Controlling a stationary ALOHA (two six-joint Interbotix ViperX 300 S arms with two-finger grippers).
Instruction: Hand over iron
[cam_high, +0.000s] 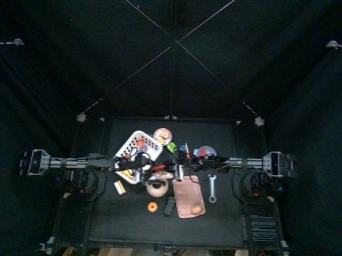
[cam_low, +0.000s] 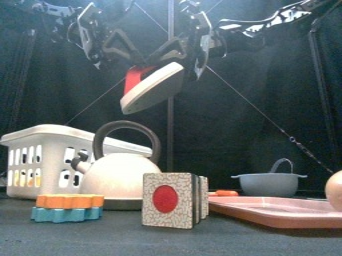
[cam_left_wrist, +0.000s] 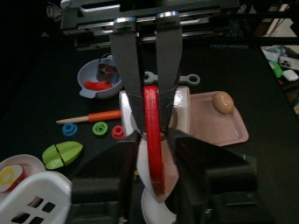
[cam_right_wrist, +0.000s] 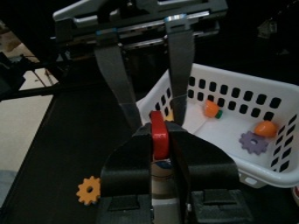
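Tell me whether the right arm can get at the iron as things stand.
Probably yes: the iron hangs in mid-air above the table, the left gripper opening around its red handle, and the right gripper already straddles that handle with nothing between.

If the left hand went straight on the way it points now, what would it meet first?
Probably the right hand: in the left wrist view it faces the left hand directly, closed on the iron's red handle. Depth between them is unclear.
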